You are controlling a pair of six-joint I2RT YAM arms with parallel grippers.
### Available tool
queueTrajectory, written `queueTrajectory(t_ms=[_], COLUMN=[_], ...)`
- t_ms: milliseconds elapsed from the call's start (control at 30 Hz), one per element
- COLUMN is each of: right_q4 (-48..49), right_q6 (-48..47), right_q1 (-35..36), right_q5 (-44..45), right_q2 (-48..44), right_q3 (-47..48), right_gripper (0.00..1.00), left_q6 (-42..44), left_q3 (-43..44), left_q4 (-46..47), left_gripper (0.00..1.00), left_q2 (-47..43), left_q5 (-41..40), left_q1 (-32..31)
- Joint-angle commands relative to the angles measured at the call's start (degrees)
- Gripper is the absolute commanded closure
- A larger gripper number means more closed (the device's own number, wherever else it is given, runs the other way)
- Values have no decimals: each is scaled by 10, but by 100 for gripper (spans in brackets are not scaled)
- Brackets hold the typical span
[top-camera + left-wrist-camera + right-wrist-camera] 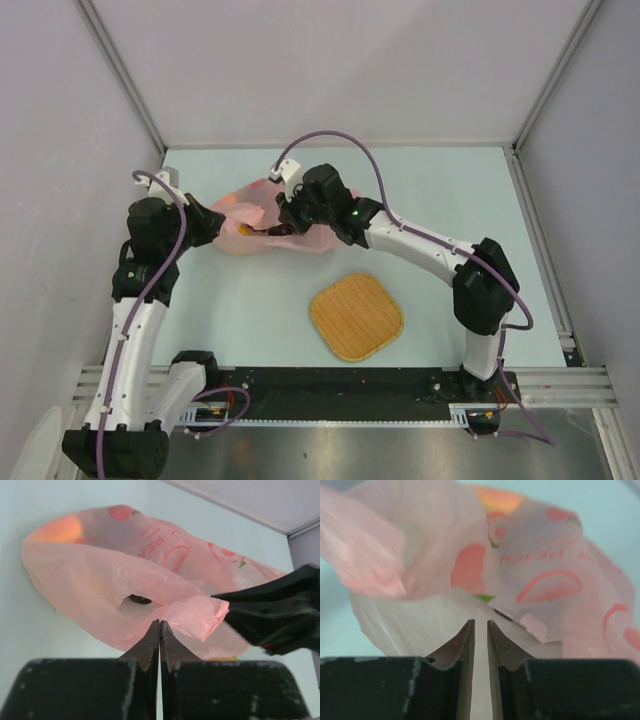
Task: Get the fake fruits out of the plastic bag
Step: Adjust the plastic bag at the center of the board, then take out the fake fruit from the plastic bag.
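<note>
The pink plastic bag (pixel 255 215) lies on the table's left half, between my two grippers. My left gripper (pixel 214 230) is at its left edge; in the left wrist view its jaws (pixel 159 623) are pressed together on the bag's film (pixel 100 570). My right gripper (pixel 284 226) is at the bag's right side, with jaws (pixel 480 622) a narrow gap apart and pale bag film (pixel 410 615) at the tips. To its left is a crumpled flap (pixel 200 615). An orange-yellow fruit (pixel 62 528) glows through the film, and a dark fruit (pixel 140 599) shows through a handle hole. Other fruits are hidden.
The woven orange-tan tray (pixel 356 316) lies near the table's front middle, right of the bag; its edge peeks below the bag in the left wrist view (pixel 220 657). Grey walls enclose the table on the left, back and right.
</note>
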Motion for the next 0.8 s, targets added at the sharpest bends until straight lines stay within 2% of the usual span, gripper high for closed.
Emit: queueTrajectory(t_ms=[0, 200, 367, 433, 567, 700, 767], right_q4=[-32, 21, 48, 52, 69, 68, 65], right_q6=[26, 19, 3, 4, -16, -11, -11], right_q1=[-8, -39, -52, -58, -63, -68, -67], right_q5=[-1, 59, 135, 139, 168, 151, 150], right_q2=[37, 119, 188, 203, 224, 236, 239], right_q3=[-16, 24, 156, 177, 184, 187, 190], right_gripper=[82, 83, 83, 83, 76, 68, 52], left_q6=[-16, 9, 42, 50, 58, 63, 61], left_q3=[54, 82, 67, 58, 39, 28, 24], left_q4=[13, -18, -29, -31, -19, -2, 0], left_gripper=[100, 100, 100, 100, 100, 100, 100], left_q2=[-8, -25, -33, -36, -31, -22, -18], left_q5=[12, 46, 77, 78, 91, 114, 120], left_q1=[5, 22, 22, 23, 23, 22, 22])
